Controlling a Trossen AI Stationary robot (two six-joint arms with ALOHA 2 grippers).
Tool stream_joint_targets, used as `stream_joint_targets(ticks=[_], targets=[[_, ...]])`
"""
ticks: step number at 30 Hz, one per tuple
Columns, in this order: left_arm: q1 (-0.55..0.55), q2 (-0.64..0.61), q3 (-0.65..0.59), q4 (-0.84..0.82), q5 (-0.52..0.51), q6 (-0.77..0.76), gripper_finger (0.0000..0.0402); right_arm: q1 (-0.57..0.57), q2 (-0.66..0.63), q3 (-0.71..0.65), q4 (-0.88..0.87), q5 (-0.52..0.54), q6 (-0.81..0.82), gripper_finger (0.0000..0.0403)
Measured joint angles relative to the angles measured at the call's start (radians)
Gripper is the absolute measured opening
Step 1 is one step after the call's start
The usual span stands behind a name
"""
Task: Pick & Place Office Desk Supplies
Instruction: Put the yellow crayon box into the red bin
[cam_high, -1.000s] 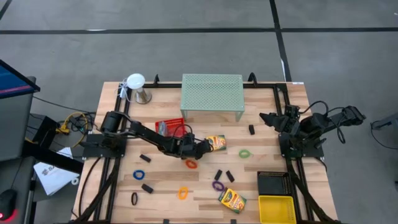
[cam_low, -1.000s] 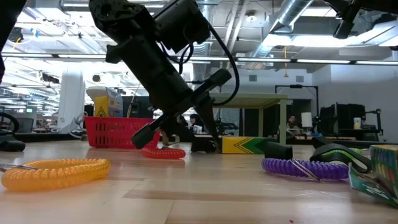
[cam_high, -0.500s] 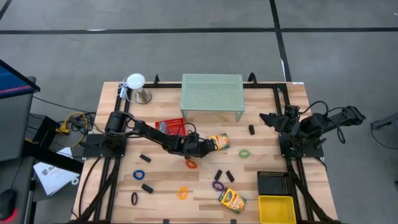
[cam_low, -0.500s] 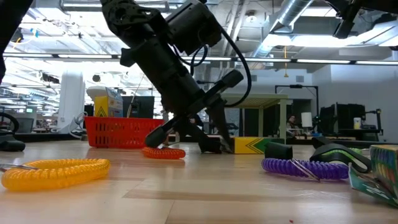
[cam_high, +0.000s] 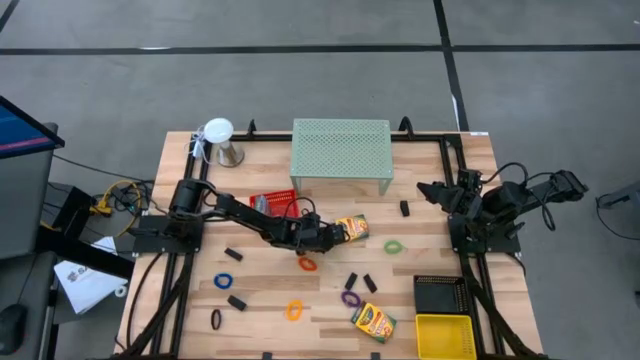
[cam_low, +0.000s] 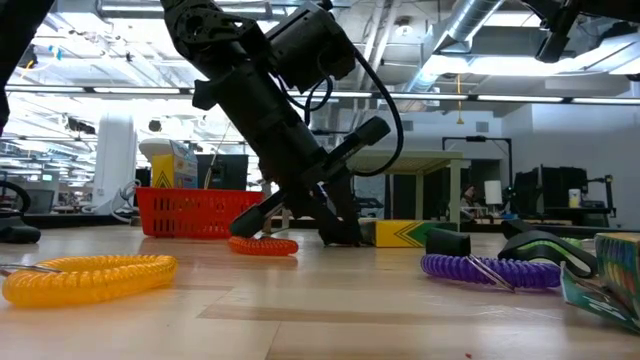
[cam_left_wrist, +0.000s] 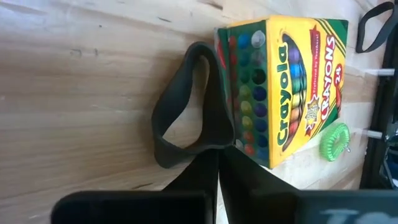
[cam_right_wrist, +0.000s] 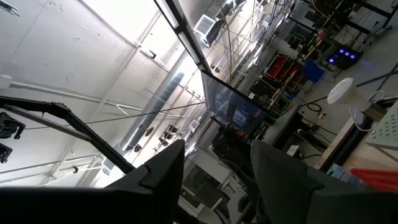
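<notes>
A black elastic loop lies on the wooden table right beside a yellow-green crayon box. My left gripper is down at the table's middle, shut on that loop. A second crayon box lies near the front. Coiled loops are scattered about: red, green, purple, orange and blue. Small black clips lie among them. My right gripper waits open at the right edge, raised and pointing up into the room. My left gripper pinches the black loop's end nearest to it between its two fingers. The fingers slant down at it from the table's left side. The rest of the loop lies open on the table, one side against the crayon box.
A red tray sits just behind my left arm, and a mint-green mesh shelf stands at the back. A black tray and a yellow tray are at the front right. A white object on a stand is at the back left.
My left gripper, whose fingers stood apart on either side of the black loop's end, has shut and taken hold of it. The loop and the crayon box have stayed on the table.
</notes>
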Motion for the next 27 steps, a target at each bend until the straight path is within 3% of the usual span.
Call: stream_joint_targets(ticks=[15,27], targets=[[-0.007,-0.215,0.0,-0.006,-0.012,0.107,0.0,-0.002,0.001,0.0,0.002,0.005,-0.017,0.0182],[-0.012,-0.254,0.0,0.005,-0.033,0.125,0.0,-0.002,0.001,0.0,0.006,0.005,-0.029,0.0182]])
